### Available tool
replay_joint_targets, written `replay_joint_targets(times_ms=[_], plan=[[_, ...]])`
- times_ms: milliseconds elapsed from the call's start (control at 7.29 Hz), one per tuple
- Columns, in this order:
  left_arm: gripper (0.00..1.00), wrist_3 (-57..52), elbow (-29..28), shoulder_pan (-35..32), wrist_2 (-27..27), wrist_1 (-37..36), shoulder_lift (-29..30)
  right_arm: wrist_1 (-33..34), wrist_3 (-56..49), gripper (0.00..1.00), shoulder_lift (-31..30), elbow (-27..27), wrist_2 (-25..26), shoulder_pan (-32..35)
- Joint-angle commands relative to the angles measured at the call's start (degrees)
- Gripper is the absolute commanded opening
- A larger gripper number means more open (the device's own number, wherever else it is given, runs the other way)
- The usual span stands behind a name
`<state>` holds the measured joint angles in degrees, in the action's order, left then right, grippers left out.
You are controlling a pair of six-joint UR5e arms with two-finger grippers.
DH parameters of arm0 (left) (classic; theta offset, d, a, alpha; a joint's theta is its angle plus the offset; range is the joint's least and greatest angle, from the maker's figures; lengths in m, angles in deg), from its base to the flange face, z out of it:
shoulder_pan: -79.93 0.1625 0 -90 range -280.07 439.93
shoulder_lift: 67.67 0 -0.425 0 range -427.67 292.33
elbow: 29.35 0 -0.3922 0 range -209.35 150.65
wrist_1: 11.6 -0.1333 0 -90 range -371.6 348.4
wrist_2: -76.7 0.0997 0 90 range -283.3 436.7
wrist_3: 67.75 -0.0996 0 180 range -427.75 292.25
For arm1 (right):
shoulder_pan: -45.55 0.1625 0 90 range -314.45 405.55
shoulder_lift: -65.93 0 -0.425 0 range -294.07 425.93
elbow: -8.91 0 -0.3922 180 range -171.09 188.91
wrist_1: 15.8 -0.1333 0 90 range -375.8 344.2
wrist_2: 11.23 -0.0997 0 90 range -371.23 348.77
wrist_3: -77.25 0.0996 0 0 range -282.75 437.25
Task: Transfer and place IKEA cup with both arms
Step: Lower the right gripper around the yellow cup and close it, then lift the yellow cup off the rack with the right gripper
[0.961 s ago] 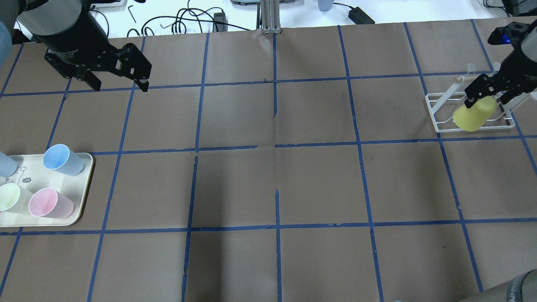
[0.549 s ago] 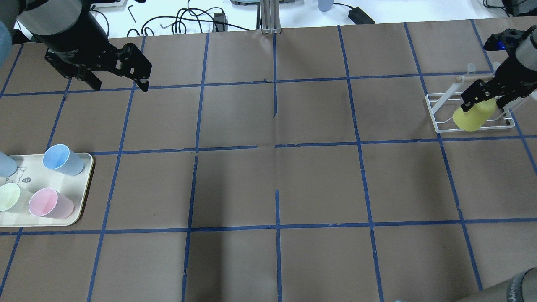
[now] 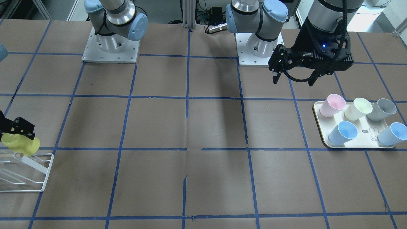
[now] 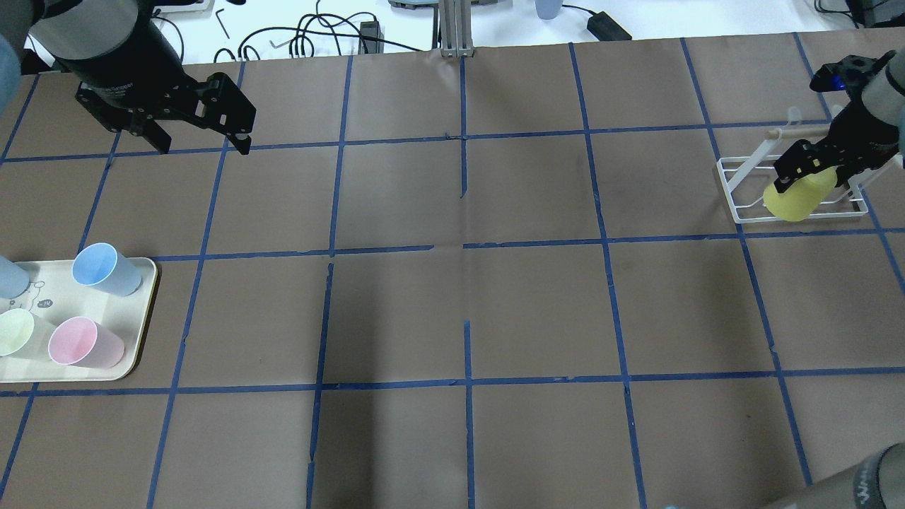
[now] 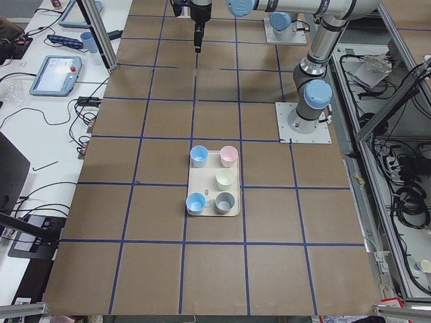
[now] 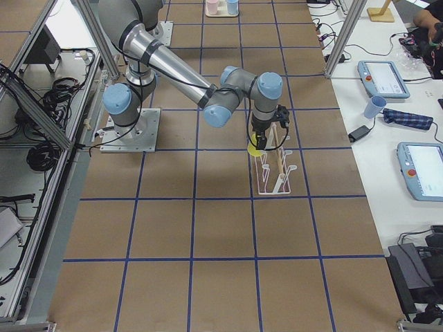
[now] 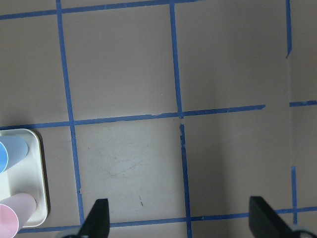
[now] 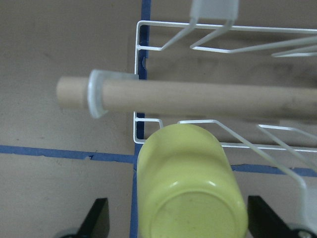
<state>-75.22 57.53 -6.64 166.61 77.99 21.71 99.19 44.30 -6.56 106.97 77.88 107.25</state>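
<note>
The lime-yellow IKEA cup [image 4: 795,200] sits tilted on the white wire rack [image 4: 735,192] at the table's right end, its base turned up towards the wrist camera [image 8: 190,198]. My right gripper [image 4: 812,177] is over it with the jaws open. The fingers [image 8: 99,218] straddle the cup with a gap on the left side. The cup also shows at the left edge of the front-facing view [image 3: 20,144]. My left gripper [image 4: 203,145] is open and empty, above the table's far left, away from the cup.
A cream tray [image 4: 141,332] at the left edge holds several pastel cups: a blue one [image 4: 106,268], a pink one [image 4: 81,343] and a pale one [image 4: 18,332]. A wooden dowel [image 8: 198,96] crosses the rack just beyond the cup. Cables lie beyond the far edge.
My right wrist has come down slightly over the cup. The cup stays on the rack. The left arm has not moved.
</note>
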Motion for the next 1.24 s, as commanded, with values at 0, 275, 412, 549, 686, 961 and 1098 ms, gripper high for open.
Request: replay_joint_targets(times_ms=[0,275,412,549,686,961,1098], plan=[[1.0,0.0,-0.04,0.0,0.0,-0.03,0.0,-0.03,-0.09,0.68,0.07,-0.32,0.01,0.0],[1.0,0.0,-0.04,0.0,0.0,-0.03,0.0,-0.11,-0.09,0.52,0.07,-0.23,0.01,0.0],[1.0,0.0,-0.04,0.0,0.0,-0.03,-0.09,-0.2,-0.17,0.43,-0.02,-0.41,0.01,0.0],[1.0,0.0,-0.04,0.0,-0.09,-0.12,0.0,-0.38,-0.18,0.39,-0.1,-0.58,0.01,0.0],[1.0,0.0,-0.04,0.0,-0.09,-0.21,0.0,-0.81,-0.09,0.37,-0.54,-1.11,0.01,0.0],[1.0,0.0,-0.04,0.0,-0.09,-0.29,0.0,-3.08,0.0,0.35,-1.5,-2.68,0.01,-0.09],[1.0,0.0,-0.04,0.0,-0.09,-0.38,0.26,-6.67,0.09,0.34,-3.17,-4.26,0.01,0.0]])
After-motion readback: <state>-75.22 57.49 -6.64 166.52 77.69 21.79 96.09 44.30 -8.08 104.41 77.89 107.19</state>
